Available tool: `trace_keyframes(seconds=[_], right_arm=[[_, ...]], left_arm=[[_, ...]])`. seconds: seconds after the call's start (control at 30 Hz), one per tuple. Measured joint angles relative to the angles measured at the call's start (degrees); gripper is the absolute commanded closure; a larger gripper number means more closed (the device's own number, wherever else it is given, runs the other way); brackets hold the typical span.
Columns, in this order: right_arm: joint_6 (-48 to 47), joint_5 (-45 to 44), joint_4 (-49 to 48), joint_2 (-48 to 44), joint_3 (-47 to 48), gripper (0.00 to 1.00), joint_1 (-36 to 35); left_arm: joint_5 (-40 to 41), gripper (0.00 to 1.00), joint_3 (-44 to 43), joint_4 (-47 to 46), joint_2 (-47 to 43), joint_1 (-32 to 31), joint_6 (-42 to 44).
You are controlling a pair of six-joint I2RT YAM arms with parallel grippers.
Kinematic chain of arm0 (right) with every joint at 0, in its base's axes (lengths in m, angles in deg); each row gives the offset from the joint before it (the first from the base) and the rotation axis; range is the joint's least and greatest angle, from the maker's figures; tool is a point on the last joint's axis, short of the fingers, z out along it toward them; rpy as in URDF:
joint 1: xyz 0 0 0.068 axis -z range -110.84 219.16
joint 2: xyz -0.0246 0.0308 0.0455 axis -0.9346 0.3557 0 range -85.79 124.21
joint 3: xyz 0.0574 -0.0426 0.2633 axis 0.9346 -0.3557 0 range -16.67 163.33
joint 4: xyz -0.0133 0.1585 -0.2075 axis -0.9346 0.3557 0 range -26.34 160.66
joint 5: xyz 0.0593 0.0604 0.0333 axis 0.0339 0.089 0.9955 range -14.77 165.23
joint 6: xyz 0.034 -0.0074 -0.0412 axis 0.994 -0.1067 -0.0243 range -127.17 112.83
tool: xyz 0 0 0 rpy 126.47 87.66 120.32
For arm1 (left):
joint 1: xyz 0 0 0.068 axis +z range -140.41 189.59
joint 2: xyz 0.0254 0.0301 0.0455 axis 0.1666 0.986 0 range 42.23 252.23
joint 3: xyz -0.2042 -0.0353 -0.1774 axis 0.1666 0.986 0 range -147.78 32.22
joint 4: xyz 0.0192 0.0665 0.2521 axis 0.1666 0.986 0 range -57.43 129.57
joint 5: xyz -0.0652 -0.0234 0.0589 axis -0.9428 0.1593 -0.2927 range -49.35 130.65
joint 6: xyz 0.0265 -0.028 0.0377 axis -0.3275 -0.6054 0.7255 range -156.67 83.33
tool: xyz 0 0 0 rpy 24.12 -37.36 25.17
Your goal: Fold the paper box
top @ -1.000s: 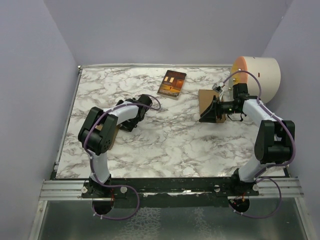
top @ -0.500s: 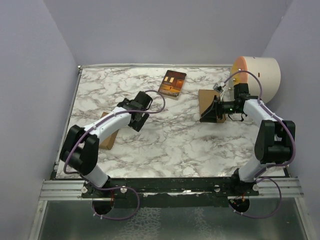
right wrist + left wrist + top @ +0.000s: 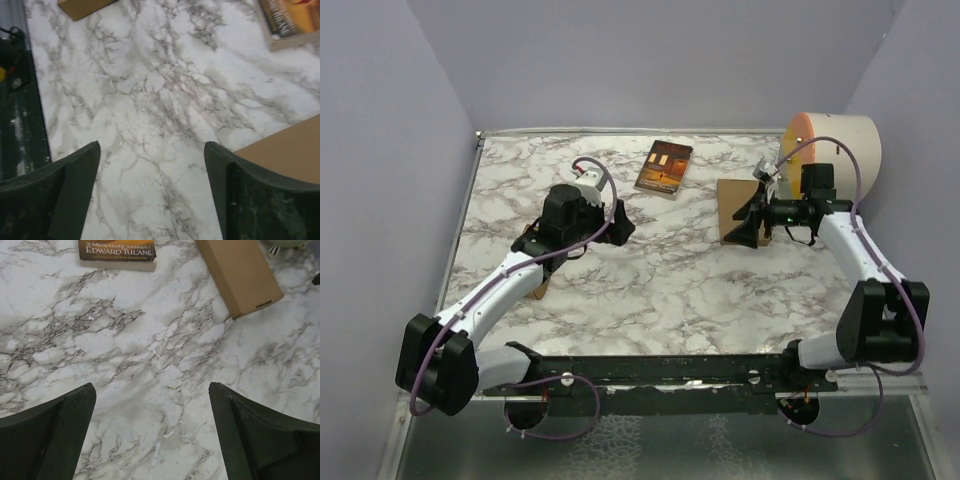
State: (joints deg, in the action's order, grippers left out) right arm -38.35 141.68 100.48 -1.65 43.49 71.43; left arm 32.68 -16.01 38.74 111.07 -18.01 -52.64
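Two plain brown cartons lie on the marble table; I cannot tell which is the smaller. One slim carton [image 3: 730, 200] lies at the back right, also in the left wrist view [image 3: 239, 274] and at the right wrist view's edge [image 3: 287, 150]. The other [image 3: 82, 7] lies at the left, mostly hidden under my left arm in the top view. My left gripper [image 3: 620, 222] [image 3: 152, 387] is open and empty over bare marble left of centre. My right gripper [image 3: 738, 230] [image 3: 152, 145] is open and empty, right beside the right carton's near edge.
A dark red-brown book [image 3: 664, 167] with a picture cover lies at the back middle, also in both wrist views [image 3: 117, 252] [image 3: 292, 22]. A big cream roll with an orange end [image 3: 832, 150] stands at the back right corner. Purple walls enclose the table.
My left arm has unfolded from over the left carton and reached out towards the middle, gripper open. My right arm has shifted slightly, its gripper still by the right carton.
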Motion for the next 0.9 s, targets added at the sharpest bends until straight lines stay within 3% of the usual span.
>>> trace_keyframes(seconds=[0.03, 0.2, 0.3, 0.47, 0.63, 0.9], right_arm=[[0.2, -1.5, -1.4, -2.4, -0.4, 0.00, 0.0], [1.8, -10.4, -9.0, -13.6, -0.3, 0.00, 0.0], [4.3, -16.6, -12.2, -17.4, 3.7, 0.00, 0.0], [10.2, -25.9, -13.0, -17.3, 17.2, 0.00, 0.0], [13.9, -27.7, -11.2, -17.3, 28.8, 0.00, 0.0], [20.7, -28.5, -9.7, -18.1, 34.8, 0.00, 0.0]], left_arm=[[-2.5, 0.01, 0.5, -2.2, 0.0, 1.0, -2.2], [-12.9, 0.01, 1.9, -13.9, -0.6, 10.0, -13.7], [-15.6, 0.01, -1.6, -13.9, -0.8, 14.0, -17.1], [-17.6, 0.01, -14.6, -10.4, -0.6, 15.3, -16.4], [-17.7, 0.01, -26.0, -6.4, -0.7, 15.4, -13.5], [-18.2, 0.01, -34.9, -2.6, -1.0, 15.5, -11.3]])
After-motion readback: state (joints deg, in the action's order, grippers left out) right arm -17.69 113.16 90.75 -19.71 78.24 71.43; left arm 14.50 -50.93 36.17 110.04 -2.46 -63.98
